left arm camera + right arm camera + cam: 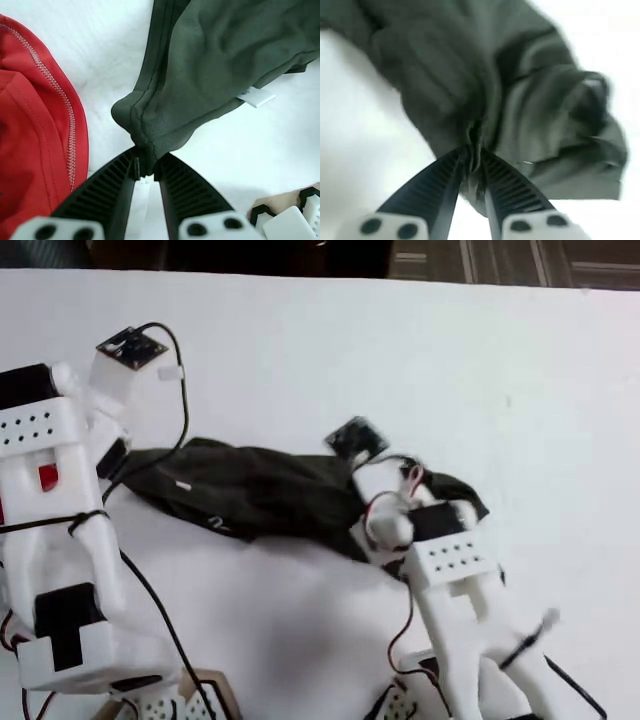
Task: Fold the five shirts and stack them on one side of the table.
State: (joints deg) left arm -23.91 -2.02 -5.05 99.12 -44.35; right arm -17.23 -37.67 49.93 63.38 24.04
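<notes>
A dark green shirt lies crumpled in a long band across the middle of the white table. My left gripper is shut on a corner of the dark green shirt at its left end; a white label hangs from the cloth nearby. My right gripper is shut on a bunched fold of the dark green shirt at its right end. In the high view the left arm stands at the left and the right arm at the lower middle.
A red shirt lies on the table beside my left gripper. Black cables run along both arms. The arm bases sit at the table's front edge. The far and right parts of the table are bare white.
</notes>
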